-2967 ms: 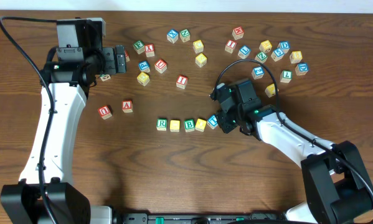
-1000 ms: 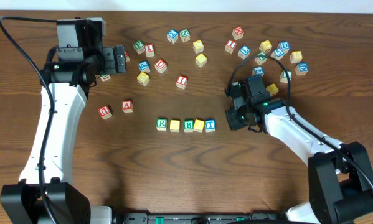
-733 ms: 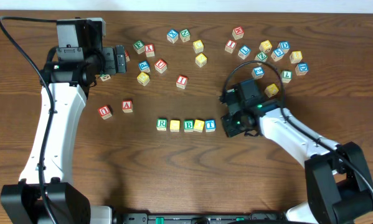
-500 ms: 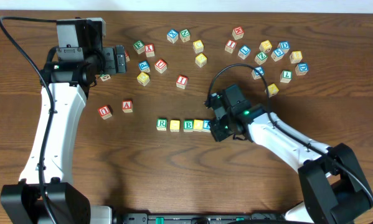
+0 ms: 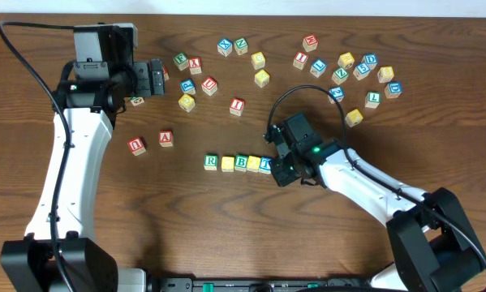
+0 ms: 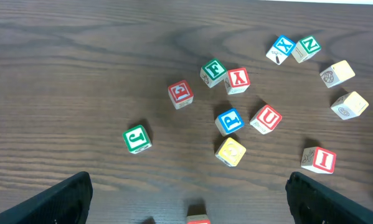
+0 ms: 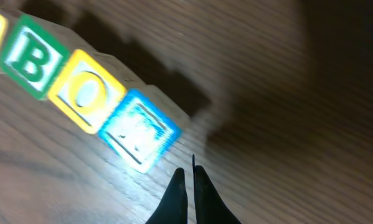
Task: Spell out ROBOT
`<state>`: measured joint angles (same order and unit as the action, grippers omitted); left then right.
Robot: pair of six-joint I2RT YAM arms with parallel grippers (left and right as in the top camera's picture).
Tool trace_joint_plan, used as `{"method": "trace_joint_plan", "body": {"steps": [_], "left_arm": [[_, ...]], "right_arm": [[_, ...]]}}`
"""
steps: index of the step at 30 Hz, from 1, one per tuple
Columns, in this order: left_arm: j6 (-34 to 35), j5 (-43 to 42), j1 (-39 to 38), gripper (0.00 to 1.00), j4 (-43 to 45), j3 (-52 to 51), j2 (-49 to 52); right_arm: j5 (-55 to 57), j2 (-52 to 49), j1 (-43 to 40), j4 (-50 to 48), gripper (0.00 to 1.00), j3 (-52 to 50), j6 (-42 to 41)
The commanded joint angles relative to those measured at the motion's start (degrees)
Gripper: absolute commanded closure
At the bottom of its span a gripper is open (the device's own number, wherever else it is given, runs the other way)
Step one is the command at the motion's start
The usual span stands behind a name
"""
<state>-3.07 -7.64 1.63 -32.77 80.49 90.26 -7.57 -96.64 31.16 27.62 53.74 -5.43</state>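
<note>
Nearest us, our right gripper (image 7: pixel 190 179) has its jaws pressed together and empty, tips just beside the blue T (image 7: pixel 141 137) that ends the ROBOT (image 5: pixel 238 163) row at mid-table. Farther out, our left gripper (image 5: pixel 158 77) stands wide, holding nothing, high above loose cubes (image 5: pixel 346 60) scattered along the far side.

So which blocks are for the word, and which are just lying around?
For the word: green R, first yellow cube, green B, yellow O, blue T.
Just lying around: red A, red I, green J, red U.
</note>
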Motion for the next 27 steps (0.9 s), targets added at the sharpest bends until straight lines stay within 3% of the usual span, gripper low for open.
{"method": "trace_joint_plan", "body": {"steps": [1, 16, 27], "left_arm": [[-0.3, -0.7, 0.1, 0.02, 0.0, 0.7, -0.9], [-0.3, -0.7, 0.1, 0.02, 0.0, 0.7, -0.9], [-0.3, -0.7, 0.1, 0.02, 0.0, 0.7, -0.9]], "right_arm": [[1.0, 1.0, -1.4, 0.7, 0.99, 0.7, 0.3], [-2.1, 1.1, -8.2, -3.1, 0.99, 0.7, 0.0], [-6.6, 1.3, -8.2, -9.4, 0.99, 2.1, 6.0]]}}
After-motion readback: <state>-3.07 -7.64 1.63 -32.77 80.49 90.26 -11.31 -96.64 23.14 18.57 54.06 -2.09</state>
